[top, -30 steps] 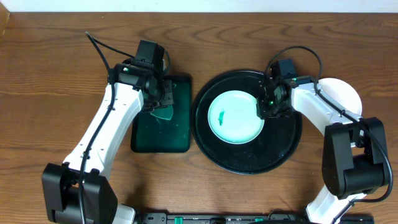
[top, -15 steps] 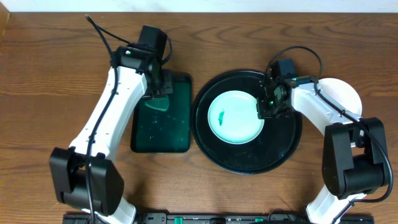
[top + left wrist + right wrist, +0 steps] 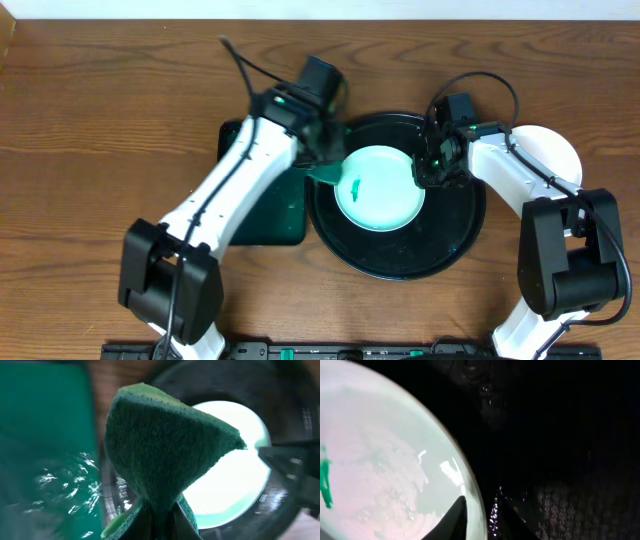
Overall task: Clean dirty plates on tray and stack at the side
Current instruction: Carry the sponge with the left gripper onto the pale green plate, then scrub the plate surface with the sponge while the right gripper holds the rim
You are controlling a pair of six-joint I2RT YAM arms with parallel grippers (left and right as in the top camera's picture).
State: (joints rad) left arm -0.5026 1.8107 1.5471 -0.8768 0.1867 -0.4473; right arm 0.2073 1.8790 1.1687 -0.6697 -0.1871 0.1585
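A pale-mint plate (image 3: 378,190) with a small green smear (image 3: 355,187) lies on the round black tray (image 3: 400,265). My right gripper (image 3: 425,175) is closing on the plate's right rim. In the right wrist view one finger (image 3: 457,517) rests on the plate (image 3: 380,460) and the other sits outside the rim over the tray (image 3: 560,435). My left gripper (image 3: 325,160) is shut on a folded green sponge (image 3: 165,445). It holds the sponge above the plate's left edge (image 3: 235,475). Another white plate (image 3: 555,150) lies on the table right of the tray, partly under the right arm.
A rectangular dark green tray (image 3: 262,215), wet and glossy, sits just left of the black tray. The left arm reaches diagonally across it. Brown wooden table (image 3: 80,150) surrounds both trays.
The left arm has lifted the sponge off the green tray and swung right, to the plate's left edge. The right arm and the plate have stayed in place.
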